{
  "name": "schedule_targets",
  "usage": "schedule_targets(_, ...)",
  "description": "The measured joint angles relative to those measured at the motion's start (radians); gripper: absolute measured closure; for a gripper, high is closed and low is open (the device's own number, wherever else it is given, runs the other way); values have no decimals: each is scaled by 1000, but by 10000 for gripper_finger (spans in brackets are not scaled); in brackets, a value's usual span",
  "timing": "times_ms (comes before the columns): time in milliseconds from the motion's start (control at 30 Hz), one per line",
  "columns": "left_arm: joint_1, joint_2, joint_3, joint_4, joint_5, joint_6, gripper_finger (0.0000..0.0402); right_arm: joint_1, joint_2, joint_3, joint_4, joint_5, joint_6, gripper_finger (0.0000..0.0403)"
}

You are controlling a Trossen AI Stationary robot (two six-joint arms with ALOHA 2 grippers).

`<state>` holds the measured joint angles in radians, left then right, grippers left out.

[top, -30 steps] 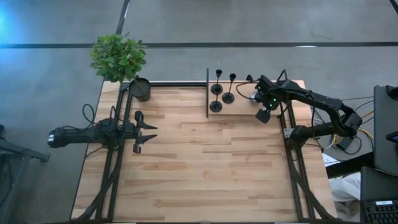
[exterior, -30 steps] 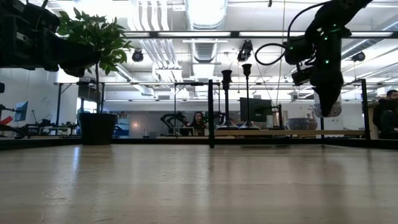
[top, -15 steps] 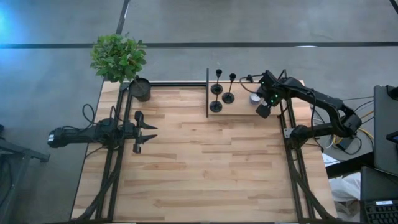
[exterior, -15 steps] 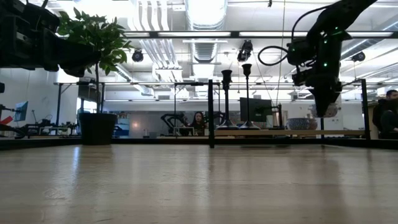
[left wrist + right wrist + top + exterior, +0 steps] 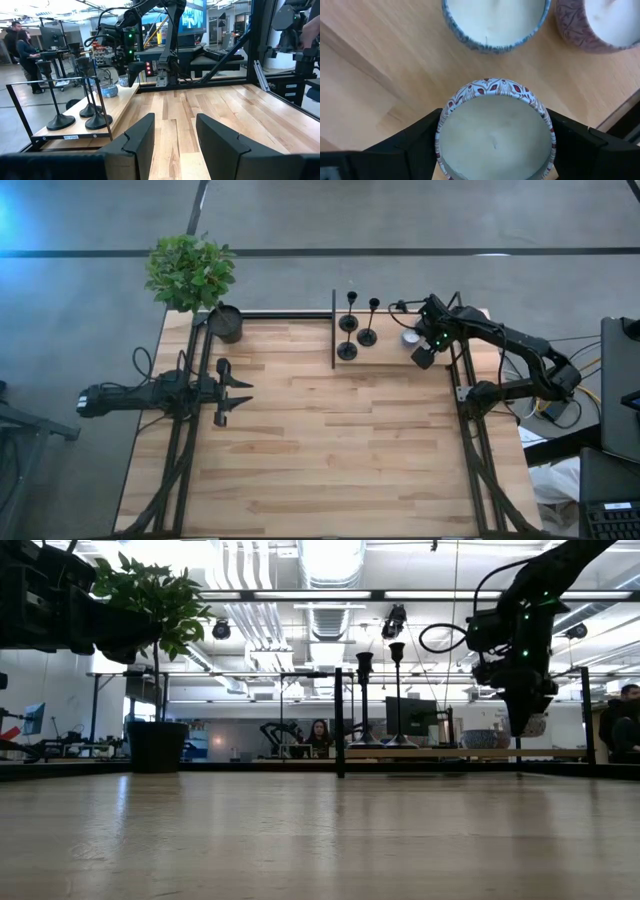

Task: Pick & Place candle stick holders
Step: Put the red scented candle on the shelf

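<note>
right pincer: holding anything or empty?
Holding. The right pincer has a finger on each side of a red-patterned candle tin, above the raised board.

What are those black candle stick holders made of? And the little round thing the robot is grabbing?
The candle stick holders look like metal painted matte black: thin stems, flat round bases, hardly any shine. That is a guess from the look. The candle tin between the right gripper fingers looks like thin printed metal with a red and white pattern, filled with smooth cream wax, probably.

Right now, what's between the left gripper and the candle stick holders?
High view: bare tabletop, then a thin black upright rail, between left gripper and candle stick holders.
</note>
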<state>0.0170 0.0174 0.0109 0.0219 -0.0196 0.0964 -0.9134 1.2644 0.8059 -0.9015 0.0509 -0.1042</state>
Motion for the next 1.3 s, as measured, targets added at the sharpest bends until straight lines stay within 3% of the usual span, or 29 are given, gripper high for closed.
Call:
schedule_targets(467,0,0,0,0,0,0,250,-33,12,-27,48,-3,-8,108)
schedule_targets(767,0,0,0,0,0,0,250,-34,115,-20,56,-48,22,108)
schedule_targets(1300,0,0,0,0,0,0,250,-39,86,-27,90,-9,79,107)
